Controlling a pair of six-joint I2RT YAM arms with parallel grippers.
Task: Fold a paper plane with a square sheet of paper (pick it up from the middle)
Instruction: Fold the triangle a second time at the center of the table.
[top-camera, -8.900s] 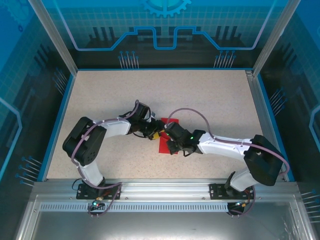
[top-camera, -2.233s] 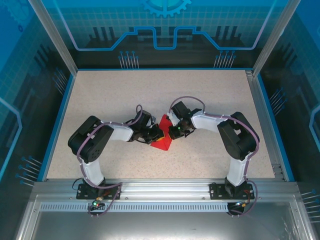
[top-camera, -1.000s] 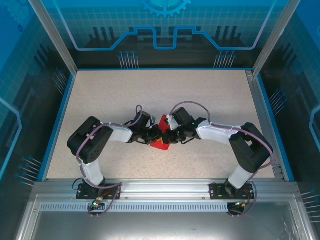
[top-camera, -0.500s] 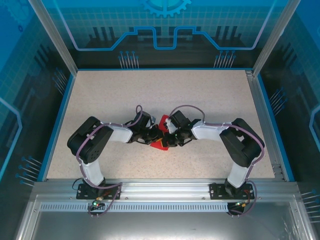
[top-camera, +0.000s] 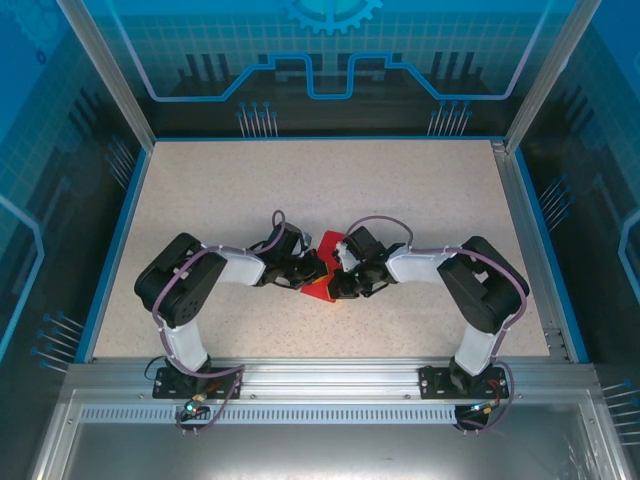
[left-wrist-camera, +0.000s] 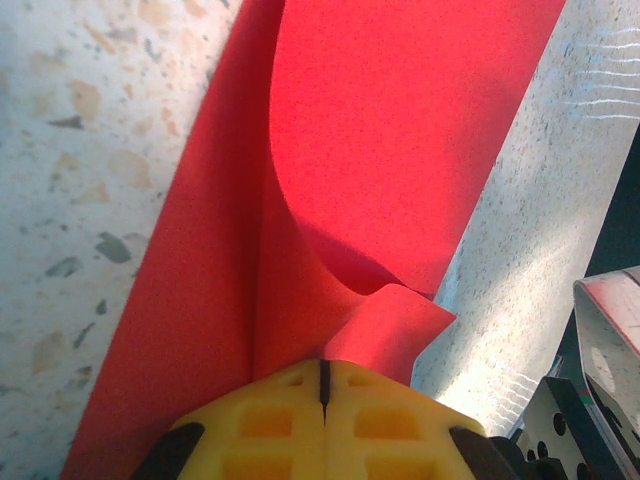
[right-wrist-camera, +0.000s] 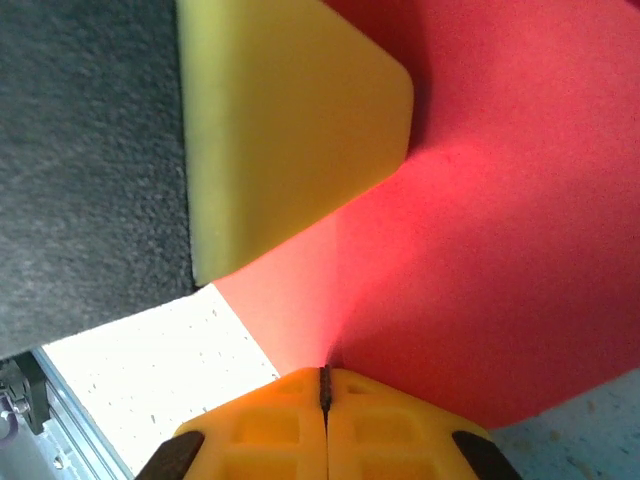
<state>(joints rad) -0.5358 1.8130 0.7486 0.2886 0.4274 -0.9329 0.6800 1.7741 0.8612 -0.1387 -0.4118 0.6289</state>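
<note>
At mid-table the square sheet of paper (top-camera: 320, 292) lies between my 2 arms, its long axis running near to far. My left gripper (left-wrist-camera: 324, 375) is pinched on a curled flap; my right gripper (right-wrist-camera: 324, 380) clamps it from the other side, a little nearer.

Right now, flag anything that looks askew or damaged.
The red paper buckles into a small crumpled pucker just ahead of the shut left end effector, and its top layer curls up instead of lying flat.

The square sheet of paper (top-camera: 328, 243) lies on the table (top-camera: 420, 190) between the left fingers (left-wrist-camera: 270, 420) and the right fingers (right-wrist-camera: 385, 425).
</note>
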